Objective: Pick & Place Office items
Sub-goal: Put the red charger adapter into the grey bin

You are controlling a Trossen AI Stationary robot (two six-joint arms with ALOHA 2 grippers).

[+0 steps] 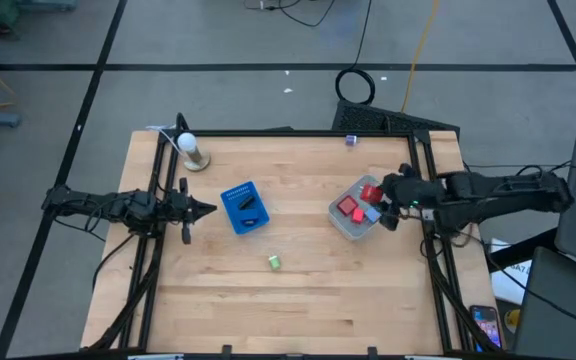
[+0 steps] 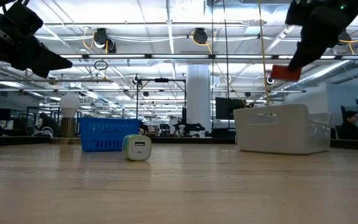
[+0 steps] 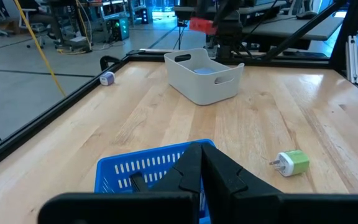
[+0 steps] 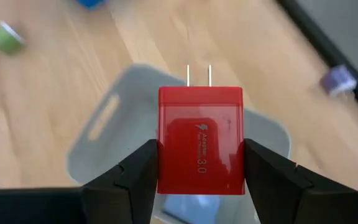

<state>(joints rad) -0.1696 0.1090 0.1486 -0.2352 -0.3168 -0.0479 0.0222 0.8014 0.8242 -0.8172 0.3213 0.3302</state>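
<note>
The right claw point(image 4: 201, 171) grips a red plug-in charger point(image 4: 200, 140) above the pale tub point(image 1: 353, 220), seemingly poised for dropping in. The left claw point(image 1: 205, 209) waits clenched beside the blue basket point(image 1: 245, 208).

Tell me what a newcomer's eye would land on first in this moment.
First, the red charger with two prongs, pinched in the right gripper above the pale tub at the table's right side. Next, the blue basket near the middle, with the left gripper shut and hanging just beside it. A green plug lies alone on the wood nearer the front edge.
</note>
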